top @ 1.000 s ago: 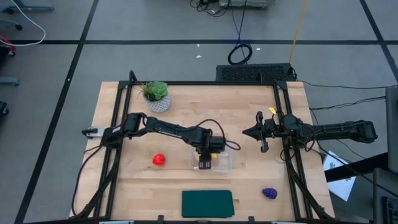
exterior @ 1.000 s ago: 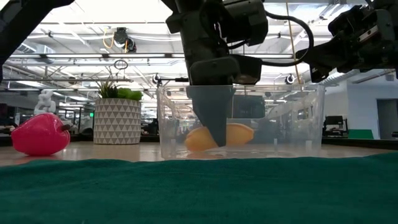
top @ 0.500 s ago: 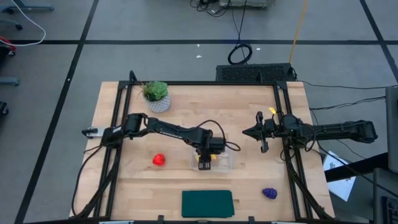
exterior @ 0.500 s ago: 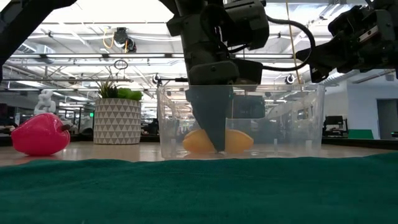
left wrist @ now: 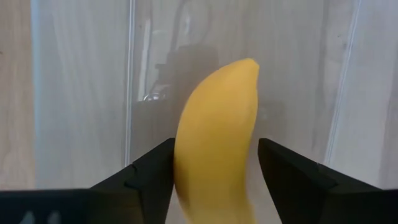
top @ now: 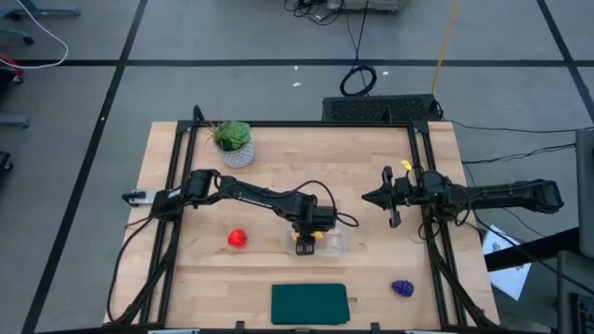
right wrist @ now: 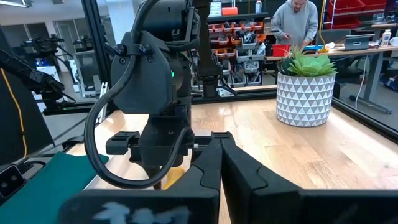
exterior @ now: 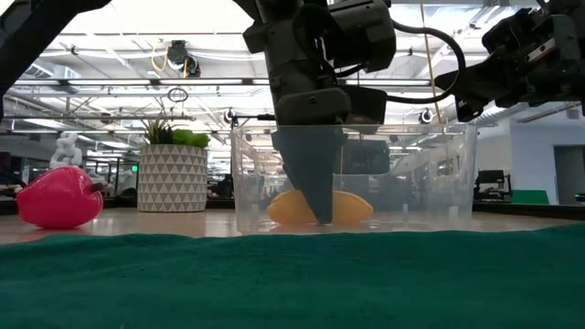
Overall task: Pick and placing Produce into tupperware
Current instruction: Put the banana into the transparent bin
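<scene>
My left gripper (left wrist: 214, 171) sits inside the tupperware (top: 329, 243), fingers parted beside the banana (left wrist: 214, 149); my right gripper's (top: 365, 197) fingers are closed, empty.

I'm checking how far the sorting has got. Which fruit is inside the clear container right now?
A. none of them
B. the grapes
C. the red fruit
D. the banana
D: the banana lies in the clear container between the left gripper's fingers, while the red fruit and grapes sit out on the table.
</scene>
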Tool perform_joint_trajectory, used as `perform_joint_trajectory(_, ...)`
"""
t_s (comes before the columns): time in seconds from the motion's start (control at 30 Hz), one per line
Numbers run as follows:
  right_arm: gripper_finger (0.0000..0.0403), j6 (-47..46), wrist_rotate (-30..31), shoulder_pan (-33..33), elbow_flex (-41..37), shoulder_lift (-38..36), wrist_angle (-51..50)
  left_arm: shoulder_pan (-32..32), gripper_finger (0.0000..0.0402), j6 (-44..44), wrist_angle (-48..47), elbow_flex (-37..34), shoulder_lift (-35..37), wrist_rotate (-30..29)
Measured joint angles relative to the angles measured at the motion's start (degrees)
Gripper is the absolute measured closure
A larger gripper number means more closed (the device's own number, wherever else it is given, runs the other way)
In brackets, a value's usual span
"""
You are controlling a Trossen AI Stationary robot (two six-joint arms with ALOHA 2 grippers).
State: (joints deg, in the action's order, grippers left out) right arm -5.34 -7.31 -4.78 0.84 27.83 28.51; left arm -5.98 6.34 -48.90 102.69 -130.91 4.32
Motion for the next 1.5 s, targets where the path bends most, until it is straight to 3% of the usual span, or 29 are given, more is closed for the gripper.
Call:
perform_joint_trajectory(0.47,0.0403,0.00,0.00,-0.01,0.00,0.00,0.00,-0.02,0.0118,-0.19,0.70,-0.07,-0.07,0.13)
perform_joint_trajectory(0.83,0.0403,-0.01,0.00,0.01,0.00,0.00,0.00,-0.92,0.0116,-0.81,-2.60,3.40,-0.61,-0.32)
perform_joint_trajectory(1.5,0.0403,-0.66,0.00,0.01,-0.01,0.00,0.00,-0.94,0.0116,-2.28,-4.94,3.65,-0.37,-2.95)
